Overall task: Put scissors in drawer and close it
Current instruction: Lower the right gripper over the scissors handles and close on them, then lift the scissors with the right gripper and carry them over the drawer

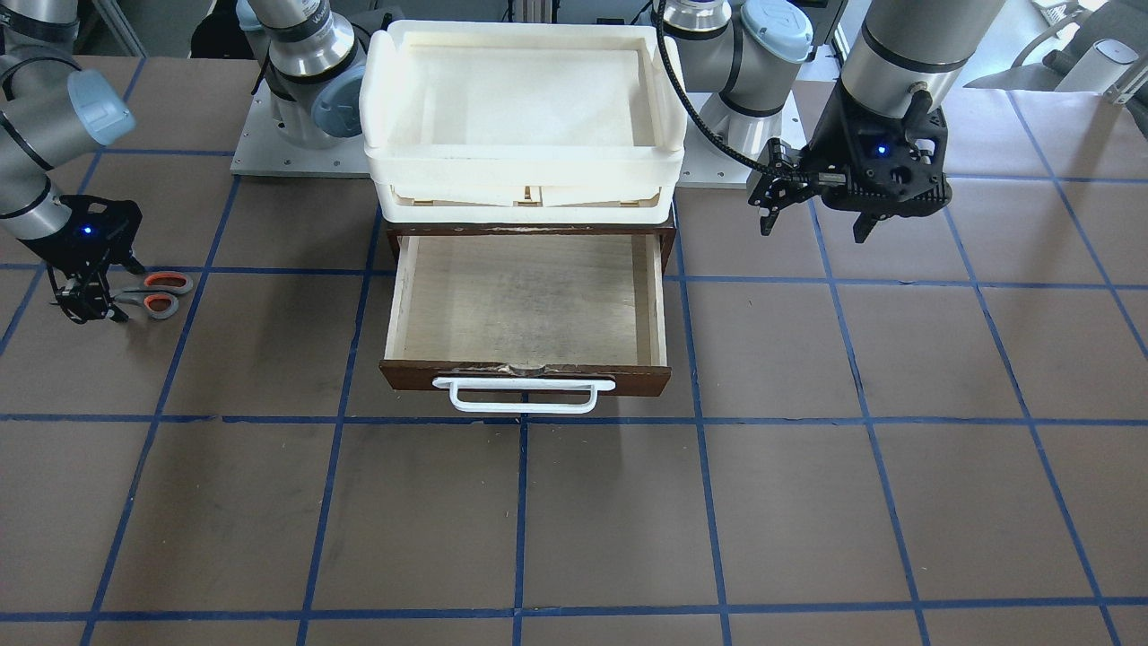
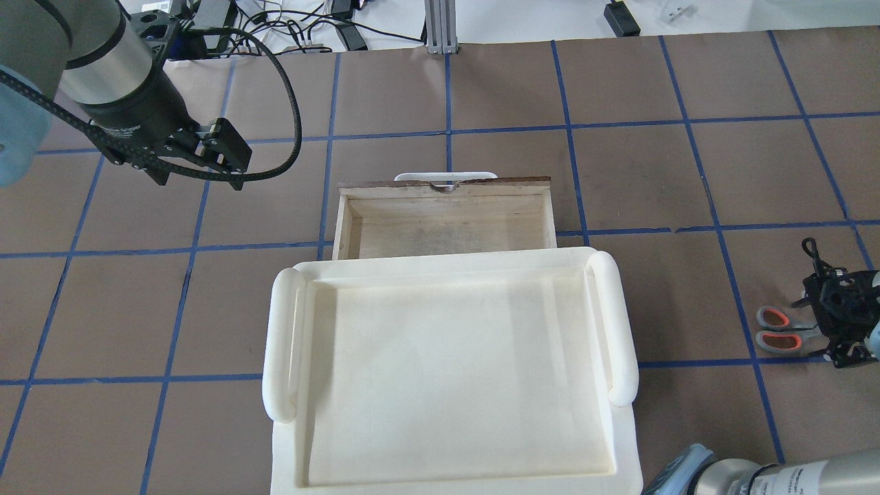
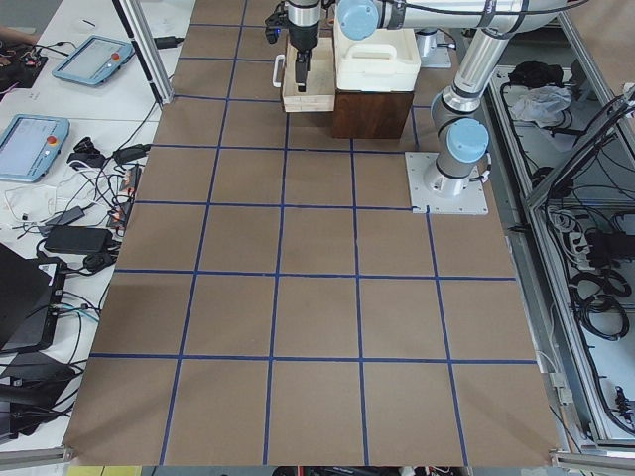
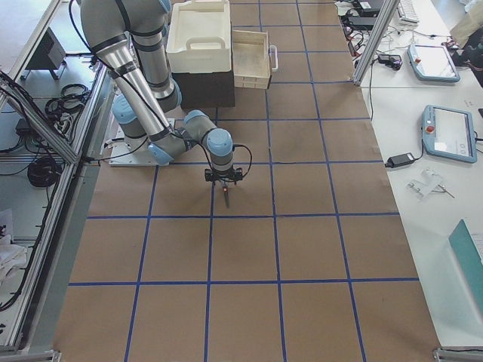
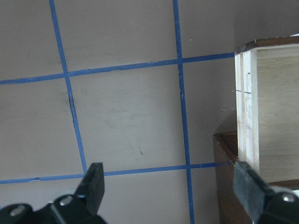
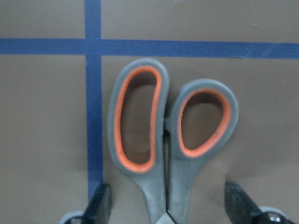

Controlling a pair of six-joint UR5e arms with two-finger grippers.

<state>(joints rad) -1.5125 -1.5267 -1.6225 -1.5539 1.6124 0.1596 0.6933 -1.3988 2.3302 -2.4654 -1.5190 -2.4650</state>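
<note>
The right pincer (image 6: 169, 204), wide open and empty, straddles the scissors (image 6: 140, 121), whose long axis runs squarely between its fingers.

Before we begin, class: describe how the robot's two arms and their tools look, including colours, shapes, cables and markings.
The left arm and right arm are silver-grey tubes with pale blue joint caps. The left tool and right tool are black, angular, two-fingered, each with a small blue light. A black ribbed cable runs to the left tool.
</note>
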